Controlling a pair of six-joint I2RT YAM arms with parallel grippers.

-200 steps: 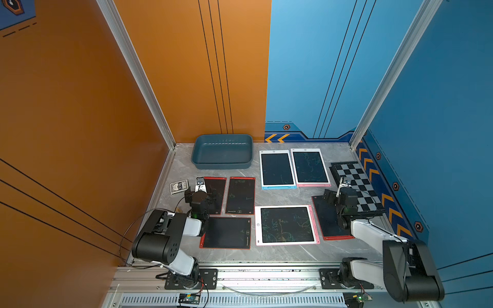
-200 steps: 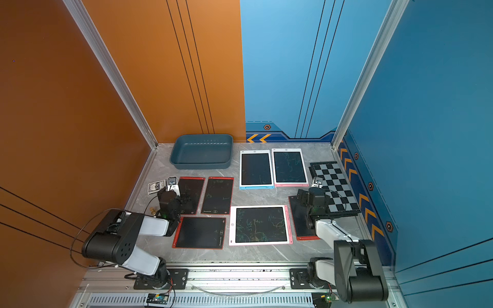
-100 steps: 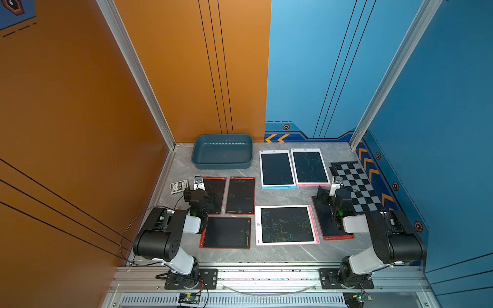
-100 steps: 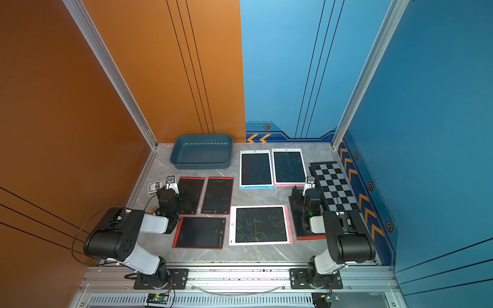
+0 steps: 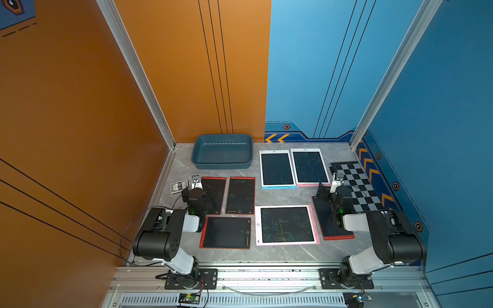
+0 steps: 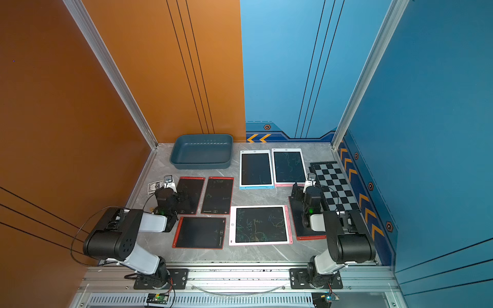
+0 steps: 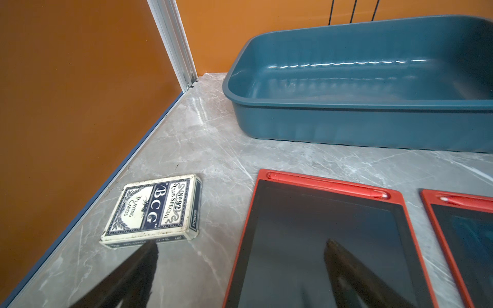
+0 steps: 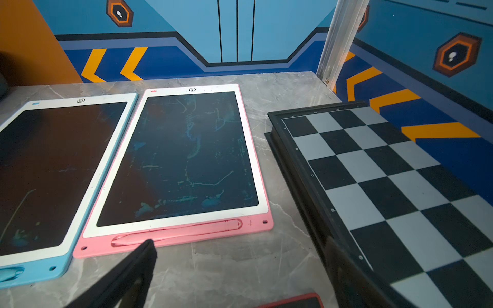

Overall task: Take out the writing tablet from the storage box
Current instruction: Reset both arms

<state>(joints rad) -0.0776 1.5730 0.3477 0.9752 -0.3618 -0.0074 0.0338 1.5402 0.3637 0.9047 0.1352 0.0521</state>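
the left gripper has its fingers spread wide, released, nothing between them. one hangs over bare table, the other over a red tablet. the right gripper is just as slack and empty, one finger by the pink tablet, the other over the rim of the chessboard.

to me both arms look parked: folded low near their bases, gripping nothing.

out from there, cards lie at ten o'clock of the left gripper, and the box sits at twelve to one, near the back wall. a blue tablet lies just beside the pink one.

no tablet is in the box. they all lie flat on the table, apart and not overlapping, i'd guess so that each can be reached on its own. the job looks done.

the left wrist view looks straight into the box and shows a bare floor. the right wrist view shows old scribbles and the pink tablet's docked stylus. only the top views count seven tablets and show the whole layout, but they hide the fingers.
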